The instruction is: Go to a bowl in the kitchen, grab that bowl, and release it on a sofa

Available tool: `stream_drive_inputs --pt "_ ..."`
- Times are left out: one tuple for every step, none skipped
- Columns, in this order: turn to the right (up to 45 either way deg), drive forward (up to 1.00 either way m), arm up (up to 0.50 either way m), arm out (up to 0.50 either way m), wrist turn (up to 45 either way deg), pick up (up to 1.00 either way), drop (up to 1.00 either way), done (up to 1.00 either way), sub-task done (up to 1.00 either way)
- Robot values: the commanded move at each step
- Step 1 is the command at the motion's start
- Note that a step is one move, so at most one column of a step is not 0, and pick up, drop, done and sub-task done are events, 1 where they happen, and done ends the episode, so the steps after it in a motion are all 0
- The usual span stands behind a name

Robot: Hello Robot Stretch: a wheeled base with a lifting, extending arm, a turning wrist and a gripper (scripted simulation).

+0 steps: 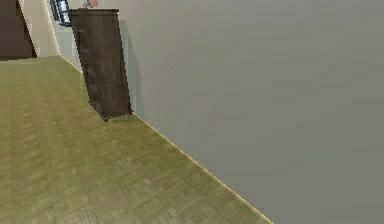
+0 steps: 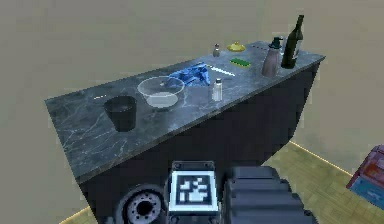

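Observation:
A pale, see-through bowl [image 2: 160, 92] stands on a dark marble counter [image 2: 80, 125] in the arm side view, left of the middle of the top. The gripper's dark body [image 2: 140, 207] shows at the bottom edge, left of a white square with black marks [image 2: 195, 190], below the counter's front. Its far end cannot be made out, so I cannot tell whether it holds anything.
On the counter are a dark cup [image 2: 122, 112], a blue cloth [image 2: 190, 75], a small shaker [image 2: 217, 90], a grey bottle [image 2: 272, 58] and a dark bottle [image 2: 293, 42]. A red and blue box [image 2: 370, 175] sits on the floor at right. Ahead, a dark dresser [image 1: 105, 65] stands against a grey wall [image 1: 260, 90], with wood floor [image 1: 70, 150] to its left.

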Motion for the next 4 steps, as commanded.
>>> stream_drive_inputs --pt "0.0 0.00 0.00 0.48 0.0 0.00 0.00 0.00 0.00" --pt "0.0 0.00 0.00 0.00 45.0 0.00 0.00 0.00 0.00" --pt "0.0 0.00 0.00 0.00 45.0 0.00 0.00 0.00 0.00" --pt "0.0 0.00 0.00 0.00 45.0 0.00 0.00 0.00 0.00"
